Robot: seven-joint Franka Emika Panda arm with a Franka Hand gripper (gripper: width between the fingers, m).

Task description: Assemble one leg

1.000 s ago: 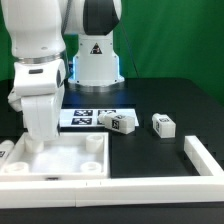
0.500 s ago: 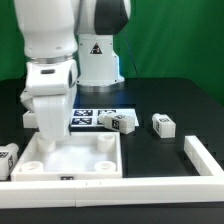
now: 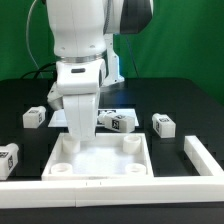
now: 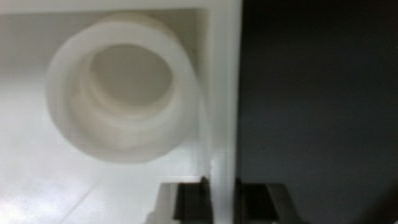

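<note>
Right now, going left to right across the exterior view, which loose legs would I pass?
Four: leg at the left edge → leg farther back on the left → leg near the centre → leg farthest right.

White rounded arm (image 3: 78,35), grey wrist ring (image 3: 78,70), white pincer (image 4: 222,192)

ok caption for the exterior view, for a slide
Gripper grips the far rim of the white tray; small tagged legs lie loose around it

Robotics lab: green backdrop (image 3: 190,40), black table (image 3: 185,100), fiducial-tagged marker board (image 3: 118,110).
</note>
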